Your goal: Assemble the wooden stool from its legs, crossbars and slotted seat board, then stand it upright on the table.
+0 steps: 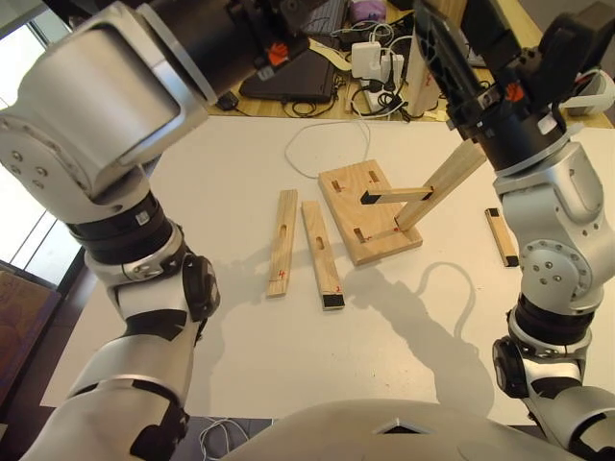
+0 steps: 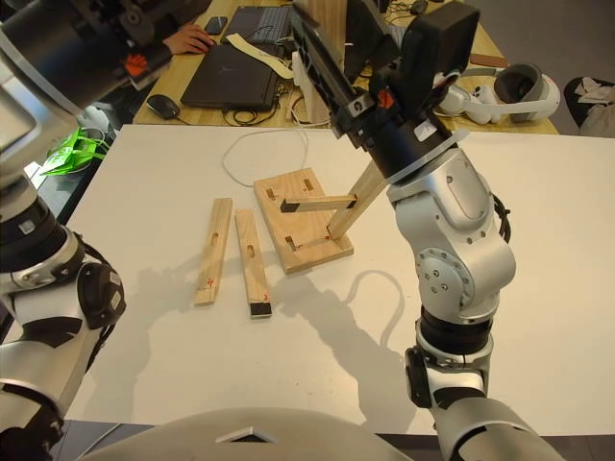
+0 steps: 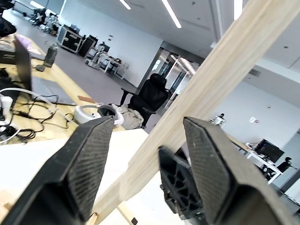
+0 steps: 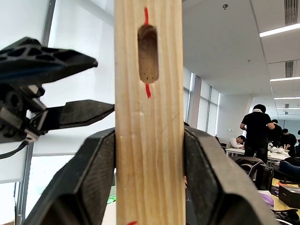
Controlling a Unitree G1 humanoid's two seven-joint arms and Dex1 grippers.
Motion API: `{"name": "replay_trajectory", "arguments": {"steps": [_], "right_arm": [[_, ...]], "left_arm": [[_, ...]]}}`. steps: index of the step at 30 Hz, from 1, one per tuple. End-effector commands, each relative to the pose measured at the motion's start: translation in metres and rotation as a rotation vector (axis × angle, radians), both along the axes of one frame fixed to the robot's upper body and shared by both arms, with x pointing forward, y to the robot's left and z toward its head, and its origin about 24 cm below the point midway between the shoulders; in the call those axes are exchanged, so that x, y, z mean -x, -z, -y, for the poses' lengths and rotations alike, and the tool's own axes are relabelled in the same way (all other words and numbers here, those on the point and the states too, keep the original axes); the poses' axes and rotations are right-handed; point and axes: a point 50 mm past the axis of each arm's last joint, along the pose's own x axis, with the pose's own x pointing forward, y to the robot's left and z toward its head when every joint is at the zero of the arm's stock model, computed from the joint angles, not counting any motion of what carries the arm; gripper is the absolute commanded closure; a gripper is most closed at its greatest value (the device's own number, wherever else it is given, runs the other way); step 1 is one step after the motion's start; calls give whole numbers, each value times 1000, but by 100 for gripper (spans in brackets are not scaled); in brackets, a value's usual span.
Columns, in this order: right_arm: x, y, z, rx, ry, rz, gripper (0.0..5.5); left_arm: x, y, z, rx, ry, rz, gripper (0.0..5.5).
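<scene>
We note the right gripper [image 4: 149, 154] clamping the slotted leg [image 4: 149, 108], left gripper [image 3: 146, 125] gaping. Overhead, leg meets board [image 1: 348, 206].

Right gripper [image 4: 149, 187] clamping a wooden leg [image 4: 149, 122].
Its red-marked slot [image 4: 148, 54] is facing the camera; both fingers [image 4: 93, 187] are pressing the sides.

Head stereo pair down over shared table [image 1: 221, 192]; wrist cameras close, outward-facing
</scene>
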Motion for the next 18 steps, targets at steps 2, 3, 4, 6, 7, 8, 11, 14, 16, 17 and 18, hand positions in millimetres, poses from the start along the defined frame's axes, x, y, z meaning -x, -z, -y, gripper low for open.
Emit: {"name": "replay_trajectory", "arguments": {"steps": [2,3,4,6,7,8,11,14,16,17,18], "right_arm": [[4,9,-8,5,-72,-77,345],[6,13,-11,16,-98,-101,345],[8,17,-14,27,-124,-123,345],[12,23,-18,51,-159,-151,345],[13,25,-18,60,-172,-159,345],[14,26,-20,69,-187,-164,345],[19,28,-24,95,-233,-168,345],[22,29,-25,104,-255,-166,345],[23,30,-25,121,-266,-167,345],[24,31,-25,129,-267,-168,345],[24,32,-24,138,-269,-168,345]], "left_arm": [[6,2,2,-61,-12,46,277],[9,1,3,-62,-3,69,277],[11,-1,4,-62,9,92,277],[16,-2,6,-64,28,122,277],[17,-2,6,-67,32,132,277],[18,-2,6,-69,33,138,277],[17,-1,6,-78,31,150,277],[15,1,6,-105,16,153,277],[15,3,6,-120,6,159,277],[15,3,5,-130,2,164,277],[15,4,5,-145,1,170,277]]}}
